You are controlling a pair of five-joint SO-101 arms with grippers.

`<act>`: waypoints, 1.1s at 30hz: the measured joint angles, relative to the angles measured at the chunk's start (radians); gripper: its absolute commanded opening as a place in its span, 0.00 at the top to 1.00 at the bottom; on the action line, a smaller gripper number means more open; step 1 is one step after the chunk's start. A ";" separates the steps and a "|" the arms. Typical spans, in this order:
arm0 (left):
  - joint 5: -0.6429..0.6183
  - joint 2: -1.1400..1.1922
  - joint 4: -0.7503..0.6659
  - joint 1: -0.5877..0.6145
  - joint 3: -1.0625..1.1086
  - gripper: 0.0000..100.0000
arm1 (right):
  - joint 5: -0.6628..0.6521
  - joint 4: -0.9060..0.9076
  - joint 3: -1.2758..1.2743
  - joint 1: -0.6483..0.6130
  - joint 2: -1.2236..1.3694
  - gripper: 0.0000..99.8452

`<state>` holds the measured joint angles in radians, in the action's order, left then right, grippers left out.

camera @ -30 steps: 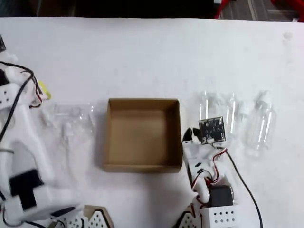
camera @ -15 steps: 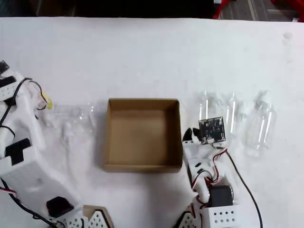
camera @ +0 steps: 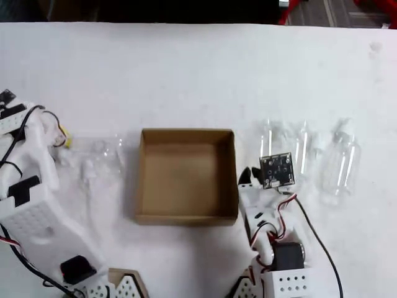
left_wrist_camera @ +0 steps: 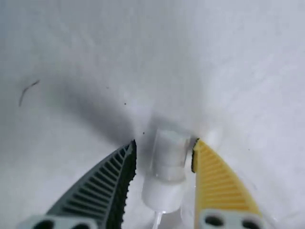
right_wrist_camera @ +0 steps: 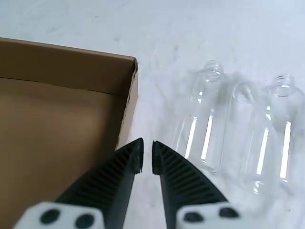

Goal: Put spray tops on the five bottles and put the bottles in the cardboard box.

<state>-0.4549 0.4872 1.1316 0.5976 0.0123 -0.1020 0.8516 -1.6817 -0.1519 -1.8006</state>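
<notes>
Landmark: box (camera: 187, 217), mid-table (camera: 186, 68).
Right of box: three lying side by side, necks toward far edge. First bottle (camera: 268, 144) nearest box, second bottle (camera: 302, 149) next, third bottle (camera: 342, 162) farthest out.
Right gripper (camera: 245, 178) just beside box's right wall, before first bottle.
Left of box: jumble of parts (camera: 99, 152), kinds not told apart.
Left gripper (camera: 60, 135) beyond jumble, farther from box; spray top (left_wrist_camera: 167, 167) between its fingers (left_wrist_camera: 214, 181).

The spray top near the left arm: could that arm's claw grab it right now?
Probably yes: the spray top lies between the left gripper's open fingers, with nothing in between.
</notes>
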 measured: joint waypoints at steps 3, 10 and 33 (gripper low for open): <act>-0.005 0.000 0.000 -0.003 0.000 0.93 | 0.000 0.000 0.000 0.000 0.000 0.98; -0.005 0.009 0.000 -0.002 -0.064 0.98 | 0.000 0.000 0.000 0.000 0.000 0.98; -0.003 -0.175 0.651 -0.043 -1.043 0.98 | 0.000 0.028 0.000 0.000 0.000 0.98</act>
<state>-0.4580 0.3122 1.7822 0.5547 -1.0311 -0.1020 0.8792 -1.6817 -0.1519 -1.8006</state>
